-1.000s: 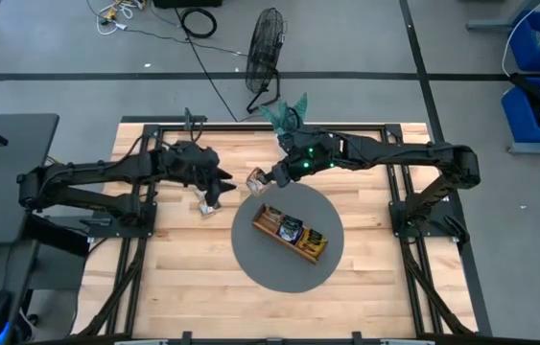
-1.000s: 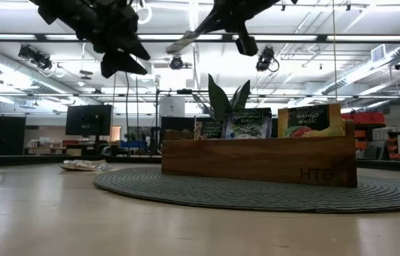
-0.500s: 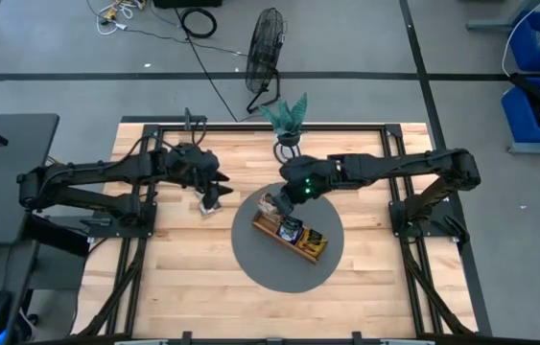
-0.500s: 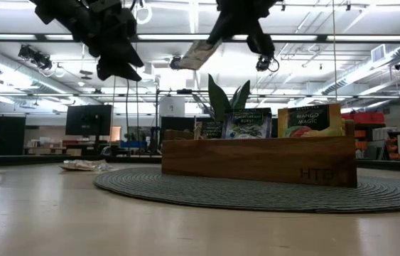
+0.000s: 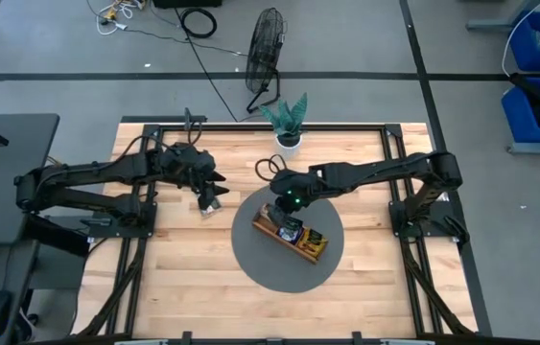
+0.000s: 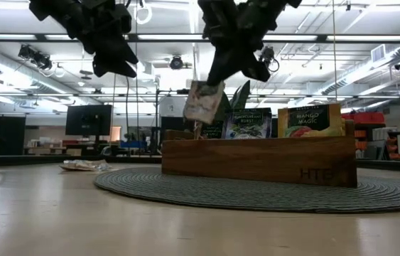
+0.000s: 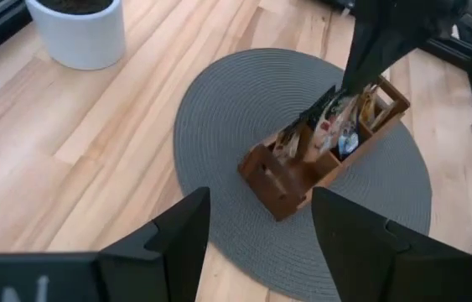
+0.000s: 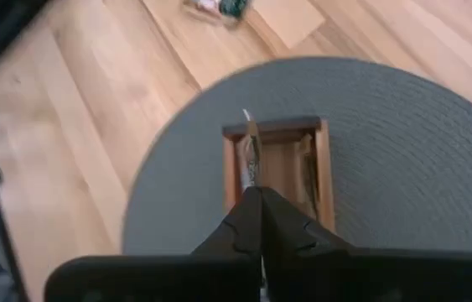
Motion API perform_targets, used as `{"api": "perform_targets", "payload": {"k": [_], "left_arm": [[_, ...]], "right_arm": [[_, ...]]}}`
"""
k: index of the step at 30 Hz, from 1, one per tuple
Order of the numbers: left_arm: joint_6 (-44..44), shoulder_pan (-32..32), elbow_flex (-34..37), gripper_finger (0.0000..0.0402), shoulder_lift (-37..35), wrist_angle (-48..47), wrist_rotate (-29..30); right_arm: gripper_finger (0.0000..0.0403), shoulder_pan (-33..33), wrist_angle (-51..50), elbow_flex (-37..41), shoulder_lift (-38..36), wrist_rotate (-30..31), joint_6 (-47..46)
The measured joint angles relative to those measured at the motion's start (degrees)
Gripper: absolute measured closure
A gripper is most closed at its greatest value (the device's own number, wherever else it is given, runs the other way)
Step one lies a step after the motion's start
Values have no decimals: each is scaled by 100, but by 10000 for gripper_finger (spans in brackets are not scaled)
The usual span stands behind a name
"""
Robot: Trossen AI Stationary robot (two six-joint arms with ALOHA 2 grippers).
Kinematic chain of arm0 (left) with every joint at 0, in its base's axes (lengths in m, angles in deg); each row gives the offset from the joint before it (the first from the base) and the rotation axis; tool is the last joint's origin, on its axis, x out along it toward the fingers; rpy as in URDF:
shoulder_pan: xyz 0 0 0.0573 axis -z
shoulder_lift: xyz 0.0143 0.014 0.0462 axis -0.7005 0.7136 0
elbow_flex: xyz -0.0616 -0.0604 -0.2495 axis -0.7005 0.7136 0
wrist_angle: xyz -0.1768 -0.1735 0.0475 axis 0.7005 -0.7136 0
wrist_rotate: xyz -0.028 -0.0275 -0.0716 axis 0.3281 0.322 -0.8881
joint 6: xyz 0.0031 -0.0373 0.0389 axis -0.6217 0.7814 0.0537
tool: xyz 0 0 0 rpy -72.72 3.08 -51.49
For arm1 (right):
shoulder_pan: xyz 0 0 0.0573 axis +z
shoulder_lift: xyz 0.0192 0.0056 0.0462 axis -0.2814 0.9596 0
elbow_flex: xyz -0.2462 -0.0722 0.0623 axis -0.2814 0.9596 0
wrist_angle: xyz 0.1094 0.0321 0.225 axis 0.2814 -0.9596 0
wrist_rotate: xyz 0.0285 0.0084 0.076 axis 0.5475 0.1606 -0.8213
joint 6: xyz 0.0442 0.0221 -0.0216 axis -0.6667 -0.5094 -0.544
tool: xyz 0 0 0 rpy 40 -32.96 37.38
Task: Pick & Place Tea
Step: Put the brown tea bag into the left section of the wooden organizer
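A pale tea sachet (image 6: 204, 102) hangs pinched by its top edge in the right gripper (image 6: 217, 77), whose fingers are clamped tight on it, just above the end compartment of the wooden tray (image 6: 256, 161) on the round grey mat (image 5: 250, 259). Other sachets already stand upright in the tray's farther compartments. This looks like the placing step: the sachet is lined up edge-on over the open slot, so the next move calls for lowering it straight in, then letting go. A small heap of loose sachets (image 5: 211, 204) lies on the worktop (image 5: 174, 268), with the left gripper (image 5: 214, 182) hovering over it, fingers half open and holding nothing
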Motion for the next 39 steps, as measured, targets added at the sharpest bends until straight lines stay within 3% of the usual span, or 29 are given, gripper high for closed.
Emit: {"api": "perform_targets", "payload": {"k": [31, 39], "left_arm": [[0, -52, 2, 189, 11, -106, 11], [-7, -54, 2, 189, 11, -104, 11]], "right_arm": [[402, -45, -178, -4, 753, 99, 423], [359, -81, -165, -2, 725, 143, 700]]}}
